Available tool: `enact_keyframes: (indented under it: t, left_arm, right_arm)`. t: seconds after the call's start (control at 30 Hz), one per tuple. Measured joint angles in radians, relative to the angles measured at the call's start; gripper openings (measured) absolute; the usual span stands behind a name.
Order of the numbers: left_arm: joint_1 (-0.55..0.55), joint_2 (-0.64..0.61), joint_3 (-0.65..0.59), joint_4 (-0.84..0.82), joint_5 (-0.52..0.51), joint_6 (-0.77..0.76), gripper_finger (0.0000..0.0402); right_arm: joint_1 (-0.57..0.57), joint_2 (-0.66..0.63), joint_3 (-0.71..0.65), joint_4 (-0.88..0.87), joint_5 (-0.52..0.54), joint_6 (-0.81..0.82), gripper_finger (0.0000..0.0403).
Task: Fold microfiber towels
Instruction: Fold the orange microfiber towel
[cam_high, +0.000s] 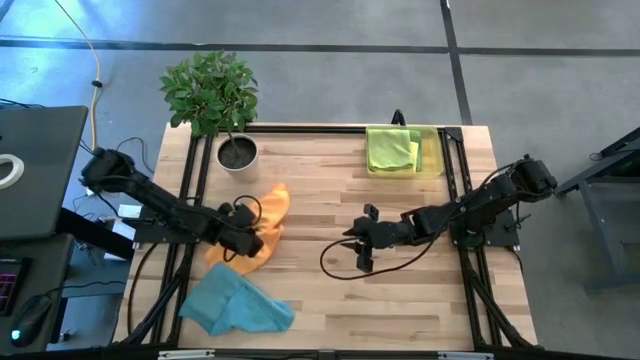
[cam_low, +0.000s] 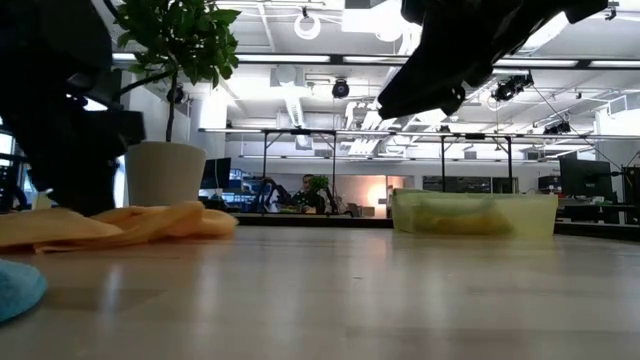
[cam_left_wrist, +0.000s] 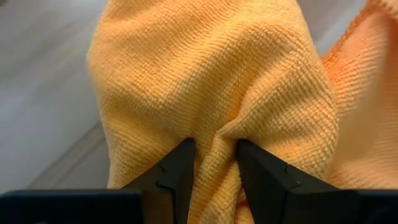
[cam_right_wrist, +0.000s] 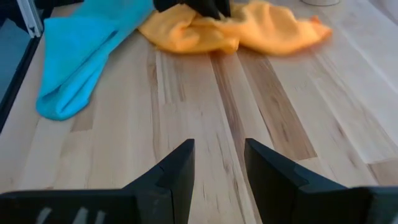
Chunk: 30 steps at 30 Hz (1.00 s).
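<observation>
The orange towel (cam_high: 262, 222) lies crumpled on the table's left half; it also shows in the low view (cam_low: 120, 225) and the right wrist view (cam_right_wrist: 261, 28). My left gripper (cam_high: 252, 240) is at the towel's near side and shut on it (cam_left_wrist: 214, 155). The light blue towel (cam_high: 235, 305) lies bunched near the front left edge. Lime green towels (cam_high: 392, 148) lie folded in the tray at the far right. My right gripper (cam_high: 362, 240) is open and empty over bare wood at the table's middle (cam_right_wrist: 217, 158). A yellow towel does not show. My left gripper pinches a raised fold of the orange towel (cam_left_wrist: 214, 140) between its two fingers (cam_left_wrist: 180, 171), and the cloth puckers into the gap. How many layers are in the pinch cannot be told. The rest of the towel lies slack on the table.
A potted plant (cam_high: 237, 152) stands at the far left, just beyond the orange towel. The translucent yellow tray (cam_high: 438, 160) sits at the far right edge. A black cable (cam_high: 335, 262) on my right arm loops in the air beside its gripper. Bare wood lies between the two grippers.
</observation>
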Motion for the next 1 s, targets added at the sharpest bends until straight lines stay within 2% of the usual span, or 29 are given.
enact_keyframes:
  t: [0.2, 0.47, 0.73, 1.0]
  left_arm:
    - [0.022, 0.066, -0.002, 0.273, 0.031, 0.194, 0.0115]
    - [0.098, 0.254, 0.022, 0.585, 0.012, 0.352, 0.0115]
    - [0.184, 0.394, 0.183, 0.617, 0.032, 0.544, 0.0115]
    - [0.248, 0.566, 0.363, 0.632, 0.033, 0.645, 0.0115]
  right_arm:
    - [0.0, 0.0, 0.0, 0.011, 0.007, -0.002, 0.0133]
    - [0.0, 0.0, 0.0, 0.011, 0.032, -0.029, 0.0133]
    - [0.0, 0.008, 0.0, 0.006, 0.031, -0.111, 0.0133]
    - [0.0, 0.043, 0.0, -0.035, 0.014, -0.257, 0.0133]
